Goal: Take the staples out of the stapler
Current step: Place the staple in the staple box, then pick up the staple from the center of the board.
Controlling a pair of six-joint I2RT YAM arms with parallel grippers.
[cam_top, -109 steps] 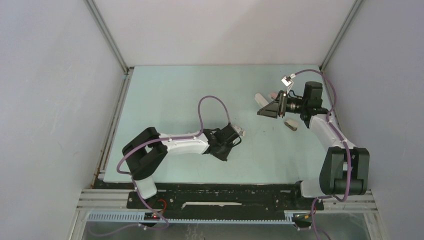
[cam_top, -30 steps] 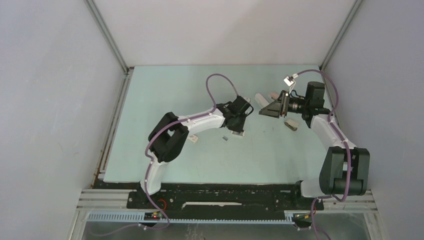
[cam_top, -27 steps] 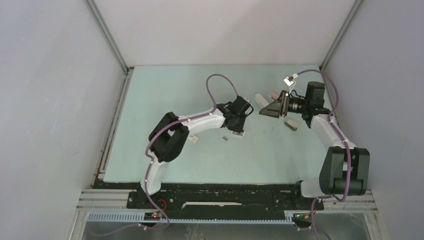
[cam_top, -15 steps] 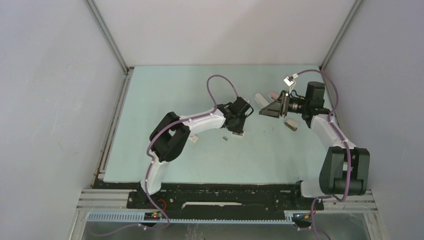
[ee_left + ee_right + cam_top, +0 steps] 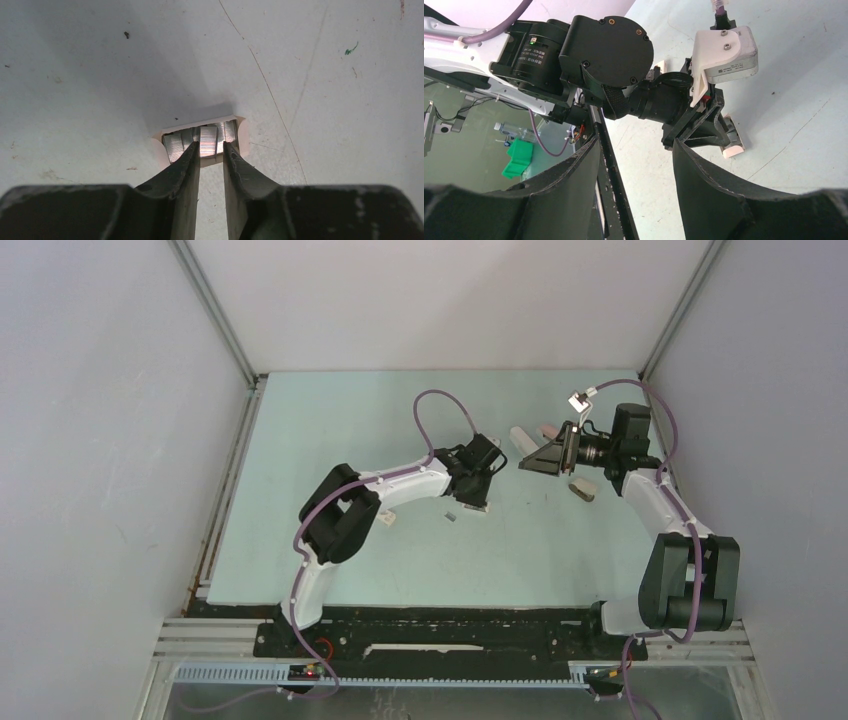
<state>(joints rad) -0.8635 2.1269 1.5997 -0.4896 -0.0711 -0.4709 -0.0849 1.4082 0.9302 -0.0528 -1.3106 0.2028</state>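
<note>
Left pincer, narrowly parted, tips at several staples; right pincer wide apart, holding nothing.

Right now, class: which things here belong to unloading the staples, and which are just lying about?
Job in hand: staples; pale holder under them; left tool at them; loose dark-grey strip nearby, probably staples too.
Lying about: white block; beige block.
</note>
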